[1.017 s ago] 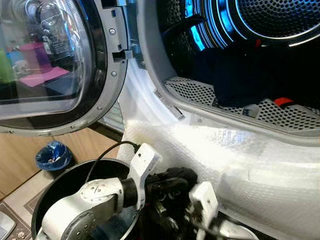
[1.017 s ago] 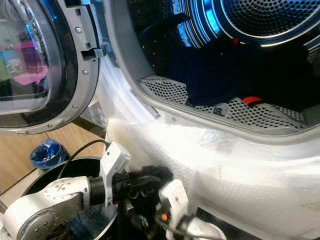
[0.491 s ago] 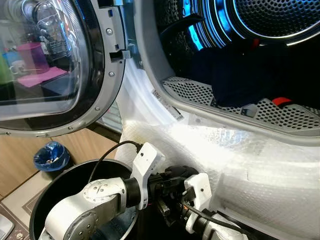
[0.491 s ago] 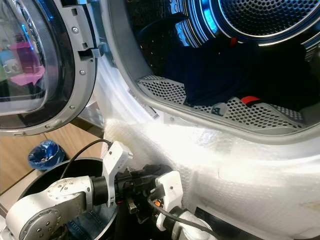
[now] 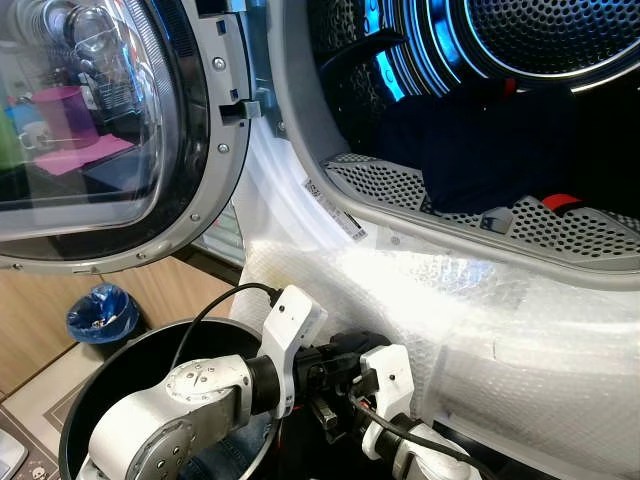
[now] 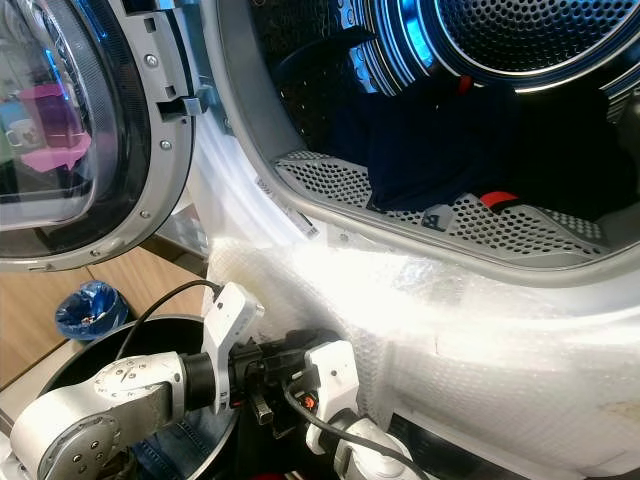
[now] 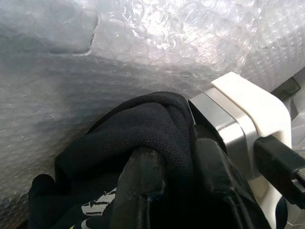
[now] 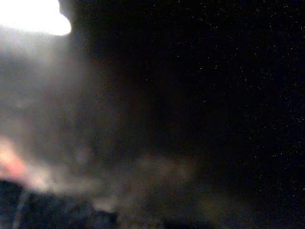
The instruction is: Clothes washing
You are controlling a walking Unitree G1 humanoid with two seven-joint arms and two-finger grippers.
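Note:
The washer's drum (image 5: 560,40) stands open, with dark navy clothes (image 5: 480,150) and a red tag (image 5: 562,203) lying on its perforated floor. Low in front of the washer, my left gripper (image 5: 338,368) is shut on a black garment (image 7: 143,129), which is bunched over its fingers (image 7: 143,186) and held close to the bubble wrap (image 7: 143,43) on the washer's front. My right arm's white wrist (image 5: 386,376) sits right beside the left gripper, almost touching it. The right wrist view is too dark to make anything out. More denim lies in the black basket (image 5: 110,380) under my left arm.
The round glass door (image 5: 100,130) hangs open at the left. Bubble wrap (image 5: 480,310) covers the washer's front below the opening. A blue bag (image 5: 102,312) lines a small bin on the tiled floor beyond the basket.
My right wrist has moved up and to the left, closing in on the left gripper. The left gripper has stayed nearly still with the black garment.

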